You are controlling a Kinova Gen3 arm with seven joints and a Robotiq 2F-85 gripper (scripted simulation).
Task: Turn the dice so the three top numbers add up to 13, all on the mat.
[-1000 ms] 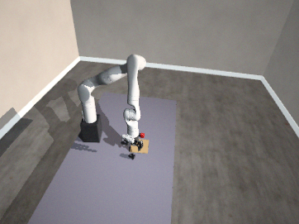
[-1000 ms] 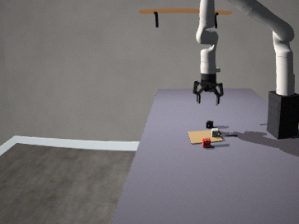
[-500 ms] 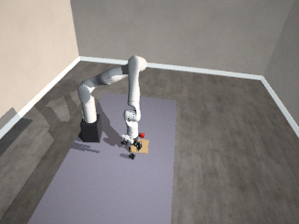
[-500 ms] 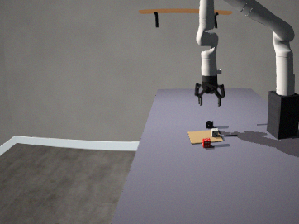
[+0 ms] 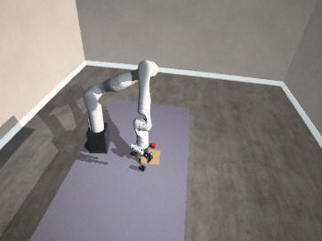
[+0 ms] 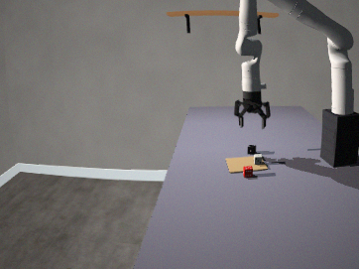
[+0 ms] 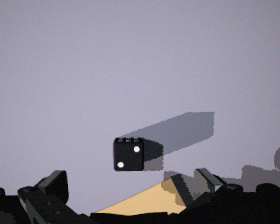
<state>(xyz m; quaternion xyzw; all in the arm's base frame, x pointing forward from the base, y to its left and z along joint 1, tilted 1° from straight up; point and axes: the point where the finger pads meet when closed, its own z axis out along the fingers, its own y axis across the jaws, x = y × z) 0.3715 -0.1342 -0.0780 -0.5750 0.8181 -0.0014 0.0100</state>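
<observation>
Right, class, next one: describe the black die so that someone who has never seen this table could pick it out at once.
On the purple-grey table, find the small tan mat. Just off its edge, on the side away from the red die, sits the black die. It alone is black with white dots.

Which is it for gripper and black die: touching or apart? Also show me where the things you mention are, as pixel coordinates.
Apart. The exterior view shows open space between the gripper (image 6: 253,125) (image 7: 131,186) and the black die (image 6: 252,149) (image 7: 129,155) below.
</observation>
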